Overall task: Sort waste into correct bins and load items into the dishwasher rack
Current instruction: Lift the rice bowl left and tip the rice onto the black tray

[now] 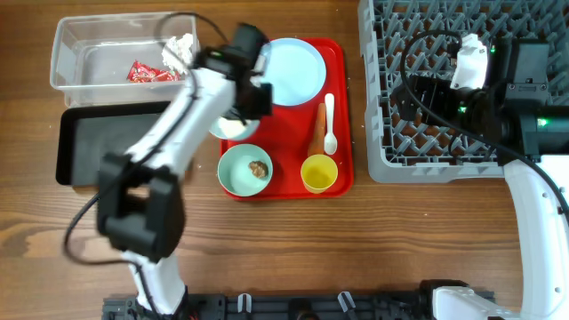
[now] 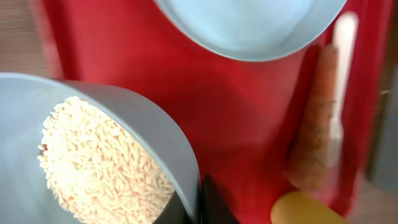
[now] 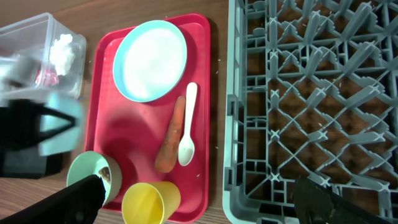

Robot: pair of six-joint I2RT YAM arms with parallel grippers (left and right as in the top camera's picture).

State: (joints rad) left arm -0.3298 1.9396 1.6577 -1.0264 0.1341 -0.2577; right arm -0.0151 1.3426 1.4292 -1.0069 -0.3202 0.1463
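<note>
Bowl (image 2: 146, 134) of rice (image 2: 102, 165) sits gripped in your left tool (image 2: 194, 208); keep it level while lifting.

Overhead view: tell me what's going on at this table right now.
The left gripper grips the rim of the white bowl of rice at the red tray's edge. The right gripper hangs open and empty over the dishwasher rack; no dishes show in it. The clear tub already holds the red wrapper and tissue; nothing shows in the black tray. The plate, spoon, carrot, yellow cup and mint bowl with the brown lump sit on the red tray.
</note>
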